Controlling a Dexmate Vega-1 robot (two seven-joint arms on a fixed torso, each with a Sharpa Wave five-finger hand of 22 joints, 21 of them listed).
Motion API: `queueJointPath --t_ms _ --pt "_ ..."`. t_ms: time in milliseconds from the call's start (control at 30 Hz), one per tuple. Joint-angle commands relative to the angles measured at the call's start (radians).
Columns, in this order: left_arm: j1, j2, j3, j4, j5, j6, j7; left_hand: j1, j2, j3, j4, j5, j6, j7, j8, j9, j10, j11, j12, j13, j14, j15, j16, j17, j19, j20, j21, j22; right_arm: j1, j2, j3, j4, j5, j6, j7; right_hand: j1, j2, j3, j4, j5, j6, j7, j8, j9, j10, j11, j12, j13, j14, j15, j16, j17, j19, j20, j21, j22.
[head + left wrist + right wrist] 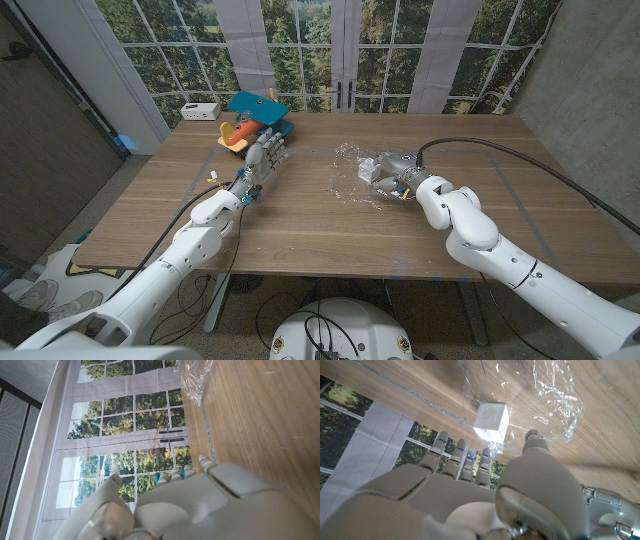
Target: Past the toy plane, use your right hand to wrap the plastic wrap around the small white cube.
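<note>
Tall paned windows with trees behind them are running along the back of the room, beyond a wooden table (330,215).

Near the tabletop's far left corner a small white box (201,110) is sitting; its markings are too small to read. Just beside it, towards the far edge, the toy plane (254,117) is lying, teal with orange parts, its near side partly hidden behind the left hand (264,157). That hand is standing just in front of the plane with its fingers stretched out and close together, gripping nothing; whether it is touching the plane is hard to tell.

Towards the middle of the tabletop, the plastic wrap (352,175) is lying crumpled and nearly see-through, so its outline is hard to trace. The small white cube (367,169) is sitting on it, with wrinkled film around it in the right wrist view.

At the cube's right side the right hand (395,168) is reaching in, its fingers (461,455) extended side by side towards the cube (491,417). They are not pinching the wrap (550,400).
</note>
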Motion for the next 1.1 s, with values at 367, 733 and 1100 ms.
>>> queueJointPath --t_ms 367,733,1100 --pt "-0.018 -0.012 0.004 0.029 -0.001 -0.001 -0.013 0.008 0.016 -0.003 0.002 0.003 -0.105 -0.007 0.003 0.002 -0.169 0.008 -0.003 0.003 -0.172 0.003 0.002 0.002 0.002 0.002 -0.002 0.004 -0.023 -0.077 -0.045 -0.058 0.112 0.091 -0.284 0.039 -0.009 0.007 -0.040 0.009 0.174 -0.071 0.039 0.002 0.056 -0.023 0.001 0.005 0.004 -0.017 -0.009 -0.007 0.006 -0.003 -0.005 -0.003" --pt "-0.007 -0.009 -0.003 0.021 -0.005 -0.012 -0.018 0.008 0.016 -0.003 0.002 0.003 -0.107 -0.010 0.002 0.002 -0.169 0.006 -0.003 0.003 -0.171 0.004 0.002 0.002 0.001 0.010 -0.002 0.004 -0.008 -0.022 -0.115 -0.020 0.012 0.070 -0.330 0.095 -0.010 0.020 -0.069 0.025 0.364 -0.054 0.092 0.003 0.188 -0.046 0.040 0.013 0.074 -0.052 0.008 -0.006 0.076 -0.040 0.016 -0.003" --pt "-0.005 -0.002 -0.004 0.014 -0.003 -0.010 -0.017 0.008 0.016 -0.004 0.002 0.003 -0.108 -0.011 0.002 0.002 -0.168 0.007 -0.003 0.003 -0.171 0.004 0.002 0.002 0.002 0.009 -0.002 0.004 0.020 0.018 -0.144 0.027 0.042 0.074 -0.301 0.079 -0.013 0.010 -0.057 0.022 0.392 -0.031 0.100 0.003 0.189 -0.039 0.035 0.015 0.070 -0.044 0.008 0.000 0.077 -0.036 0.015 -0.003"
